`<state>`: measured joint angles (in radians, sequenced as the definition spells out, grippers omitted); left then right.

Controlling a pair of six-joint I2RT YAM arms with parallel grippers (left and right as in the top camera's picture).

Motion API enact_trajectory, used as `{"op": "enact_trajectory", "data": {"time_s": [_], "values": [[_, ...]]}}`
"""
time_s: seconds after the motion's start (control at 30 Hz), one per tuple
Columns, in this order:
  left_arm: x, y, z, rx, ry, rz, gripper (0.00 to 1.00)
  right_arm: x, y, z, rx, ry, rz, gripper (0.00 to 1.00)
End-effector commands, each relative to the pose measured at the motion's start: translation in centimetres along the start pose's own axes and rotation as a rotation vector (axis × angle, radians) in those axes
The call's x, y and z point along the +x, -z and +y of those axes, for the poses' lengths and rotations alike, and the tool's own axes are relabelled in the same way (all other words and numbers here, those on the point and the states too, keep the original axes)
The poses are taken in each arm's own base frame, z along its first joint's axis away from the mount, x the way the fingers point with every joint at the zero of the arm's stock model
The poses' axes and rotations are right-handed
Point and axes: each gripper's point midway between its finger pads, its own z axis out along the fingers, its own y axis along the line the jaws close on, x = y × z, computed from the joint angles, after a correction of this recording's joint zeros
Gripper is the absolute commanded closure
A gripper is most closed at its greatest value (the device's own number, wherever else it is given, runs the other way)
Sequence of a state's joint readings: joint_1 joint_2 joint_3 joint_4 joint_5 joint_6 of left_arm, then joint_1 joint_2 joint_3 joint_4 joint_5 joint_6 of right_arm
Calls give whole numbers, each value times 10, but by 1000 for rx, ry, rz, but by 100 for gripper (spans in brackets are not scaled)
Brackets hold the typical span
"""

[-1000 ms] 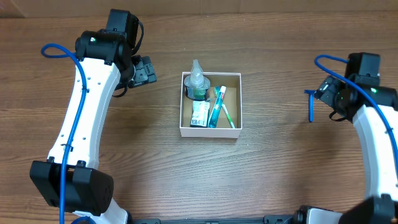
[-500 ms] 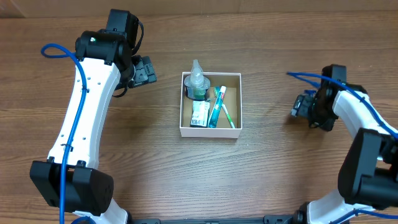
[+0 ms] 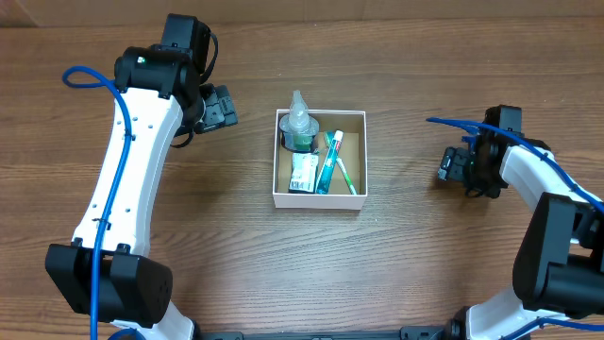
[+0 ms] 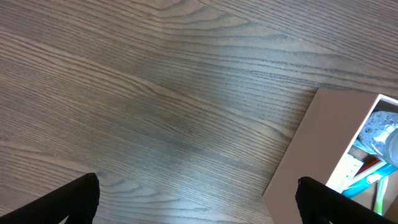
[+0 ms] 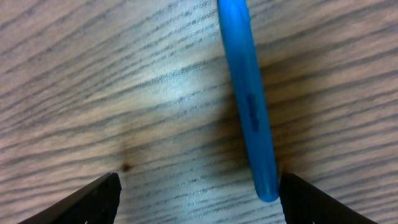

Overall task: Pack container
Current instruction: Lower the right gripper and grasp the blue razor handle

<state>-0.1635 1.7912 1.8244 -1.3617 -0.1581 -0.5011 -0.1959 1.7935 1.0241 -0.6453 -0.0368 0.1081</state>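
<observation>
You get a brown wood-grain table [image 3: 396, 274] filling every view, with the grain running side to side overhead. A paler tan strip [image 3: 377, 8] runs along its far edge. Light is soft. The right wrist view shows one small dark knot [image 5: 127, 167].

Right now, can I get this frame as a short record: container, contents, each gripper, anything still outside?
container: lidless cardboard box, mid-table
contents: clear bottle, small carton, teal tube, green toothbrush
left gripper: open, empty, beside the box
right gripper: open, fingers either side of a slim blue item
outside: that blue item, lying flat on the table
</observation>
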Motion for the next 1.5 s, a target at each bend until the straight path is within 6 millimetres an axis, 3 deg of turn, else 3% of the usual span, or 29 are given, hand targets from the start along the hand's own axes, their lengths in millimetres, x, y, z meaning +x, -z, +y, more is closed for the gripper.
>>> {"op": "enact_trajectory", "data": {"time_s": [0.0,0.2,0.47,0.7,1.03,1.33,1.47], "values": [[-6,13,1,14,0,-40,0,7,-5,3,-28,36,11,16],[-6,13,1,14,0,-40,0,8,-3,23,-144,103,13,23],[-6,13,1,14,0,-40,0,9,-3,23,-146,104,18,25],[-6,13,1,14,0,-40,0,0,-5,3,-27,51,-20,27],[-6,13,1,14,0,-40,0,-35,-6,-2,12,50,-184,27],[-6,13,1,14,0,-40,0,-44,-18,-5,15,51,-315,27],[-6,13,1,14,0,-40,0,-44,-19,-5,12,51,-326,44]]}}
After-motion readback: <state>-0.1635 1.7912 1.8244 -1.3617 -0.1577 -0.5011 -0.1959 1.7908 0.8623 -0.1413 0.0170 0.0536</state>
